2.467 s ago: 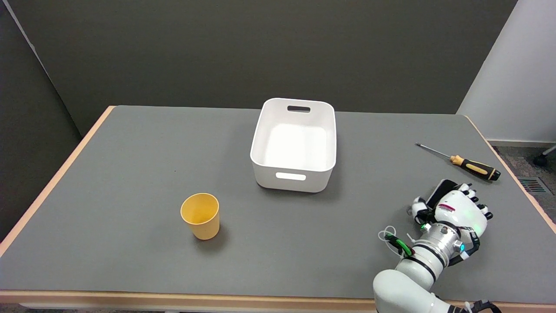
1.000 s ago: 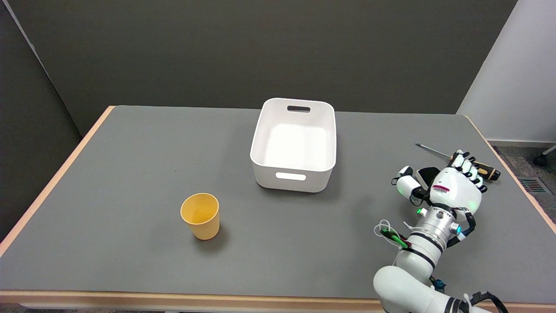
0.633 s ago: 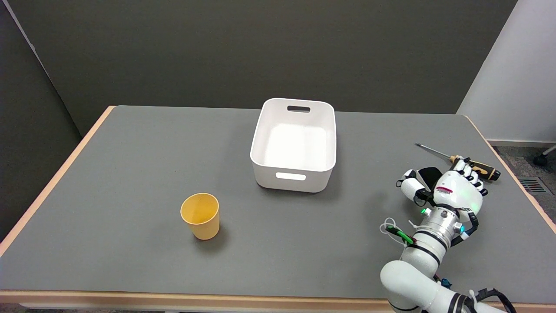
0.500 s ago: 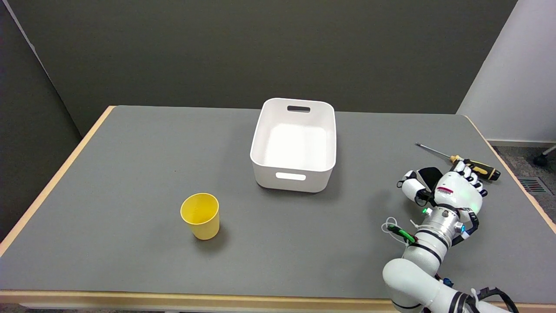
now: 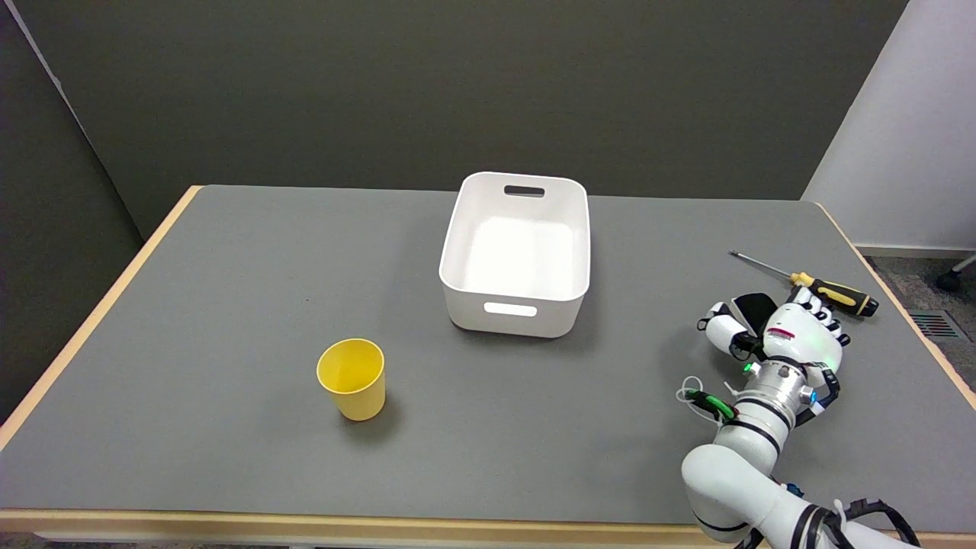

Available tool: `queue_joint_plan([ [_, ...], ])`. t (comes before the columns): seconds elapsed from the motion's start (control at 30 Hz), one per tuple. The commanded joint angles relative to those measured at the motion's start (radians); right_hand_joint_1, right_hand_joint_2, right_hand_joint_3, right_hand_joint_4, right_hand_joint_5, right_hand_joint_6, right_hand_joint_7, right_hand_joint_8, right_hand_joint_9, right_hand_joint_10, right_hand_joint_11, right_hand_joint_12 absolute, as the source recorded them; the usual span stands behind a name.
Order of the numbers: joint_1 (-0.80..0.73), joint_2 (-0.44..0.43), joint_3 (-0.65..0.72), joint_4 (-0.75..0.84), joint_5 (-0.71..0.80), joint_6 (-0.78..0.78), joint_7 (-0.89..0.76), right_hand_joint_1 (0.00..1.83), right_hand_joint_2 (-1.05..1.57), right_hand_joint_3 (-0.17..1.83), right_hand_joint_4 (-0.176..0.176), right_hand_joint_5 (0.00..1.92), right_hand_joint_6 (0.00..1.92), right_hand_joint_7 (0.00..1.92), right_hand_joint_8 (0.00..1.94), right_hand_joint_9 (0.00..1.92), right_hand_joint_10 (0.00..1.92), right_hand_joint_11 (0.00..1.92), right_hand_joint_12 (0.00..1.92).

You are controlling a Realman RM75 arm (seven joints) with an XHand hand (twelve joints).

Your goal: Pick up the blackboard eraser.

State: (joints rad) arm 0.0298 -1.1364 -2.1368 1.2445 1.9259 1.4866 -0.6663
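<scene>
- White plastic bin (image 5: 515, 305), rounded corners, slot handles, shows nothing inside; stands at the tabletop's (image 5: 229, 305) centre.
- Yellow cup (image 5: 351, 378), smooth and tapered, at 7 o'clock from the bin, looks empty.
- Right hand (image 5: 789, 335) at 4 o'clock; its fingers (image 5: 723, 329) grasp the black blackboard eraser (image 5: 755, 308).
- Screwdriver (image 5: 816, 284), black-and-yellow handle, lies just beyond.

My table (image 5: 229, 290) has a grey top with a pale wood edge. A white bin (image 5: 516, 254) sits on it at centre frame, a yellow cup (image 5: 351, 378) at lower left, and a yellow-and-black screwdriver (image 5: 810, 280) at right.
</scene>
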Motion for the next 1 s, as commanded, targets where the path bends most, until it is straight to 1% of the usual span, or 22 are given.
queue_joint_plan([
  [0.03, 0.005, 0.005, 0.023, -0.028, 0.032, -0.061, 0.016, 0.6, 0.67, 0.84, -0.126, 0.13, 0.36, 0.3, 0.59, 0.23, 0.97, 0.27, 1.54],
  [0.1, 0.006, 0.005, 0.023, -0.032, 0.032, -0.062, 0.016, 0.76, 0.66, 0.88, -0.147, 0.15, 0.41, 0.39, 0.71, 0.36, 1.09, 0.34, 1.63],
  [0.13, 0.006, 0.005, 0.023, -0.033, 0.032, -0.062, 0.016, 0.79, 0.67, 0.89, -0.154, 0.17, 0.42, 0.41, 0.74, 0.4, 1.13, 0.37, 1.66],
  [0.17, 0.006, 0.005, 0.023, -0.035, 0.032, -0.061, 0.016, 0.84, 0.69, 0.89, -0.162, 0.19, 0.46, 0.45, 0.84, 0.46, 1.2, 0.39, 1.71],
  [0.23, 0.007, 0.005, 0.018, -0.039, 0.026, -0.058, 0.016, 0.98, 0.81, 0.88, -0.176, 0.31, 0.69, 0.57, 1.31, 0.68, 1.4, 0.35, 1.92],
  [0.3, 0.007, 0.005, 0.015, -0.041, 0.019, -0.058, 0.016, 1.26, 1.15, 0.4, -0.176, 0.34, 0.8, 0.58, 1.67, 0.64, 1.37, 0.17, 1.92],
  [0.37, 0.007, 0.005, 0.014, -0.041, 0.017, -0.058, 0.016, 1.29, 0.99, 0.64, -0.176, 0.42, 1.01, 0.68, 1.66, 0.74, 1.61, 0.31, 1.92],
  [0.4, 0.007, 0.005, 0.013, -0.041, 0.012, -0.058, 0.016, 1.23, 1.11, 0.44, -0.176, 0.46, 1.24, 0.65, 1.67, 0.75, 1.63, 0.34, 1.92],
  [0.43, 0.007, 0.005, 0.013, -0.041, 0.004, -0.06, 0.016, 1.16, 1.25, 0.21, -0.176, 0.51, 1.53, 0.6, 1.67, 0.76, 1.67, 0.37, 1.92],
  [0.47, 0.007, 0.005, 0.011, -0.042, -0.001, -0.061, 0.016, 1.13, 1.29, 0.15, -0.176, 0.52, 1.63, 0.59, 1.67, 0.76, 1.7, 0.38, 1.92],
  [0.6, 0.008, 0.005, 0.008, -0.041, -0.038, -0.062, 0.016, 1.12, 1.28, 0.17, -0.176, 0.52, 1.64, 0.58, 1.69, 0.75, 1.8, 0.39, 1.92],
  [0.73, 0.011, 0.005, 0.009, -0.025, -0.132, -0.063, 0.042, 1.12, 1.28, 0.17, -0.176, 0.51, 1.65, 0.58, 1.69, 0.75, 1.83, 0.39, 1.92],
  [0.9, 0.049, 0.011, 0.007, 0.024, -0.409, -0.075, 0.235, 1.12, 1.29, 0.17, -0.176, 0.51, 1.65, 0.58, 1.69, 0.75, 1.85, 0.39, 1.92],
  [1.0, 0.108, 0.016, -0.007, 0.052, -0.522, -0.129, 0.34, 1.12, 1.29, 0.17, -0.176, 0.51, 1.65, 0.58, 1.7, 0.74, 1.85, 0.38, 1.92],
])
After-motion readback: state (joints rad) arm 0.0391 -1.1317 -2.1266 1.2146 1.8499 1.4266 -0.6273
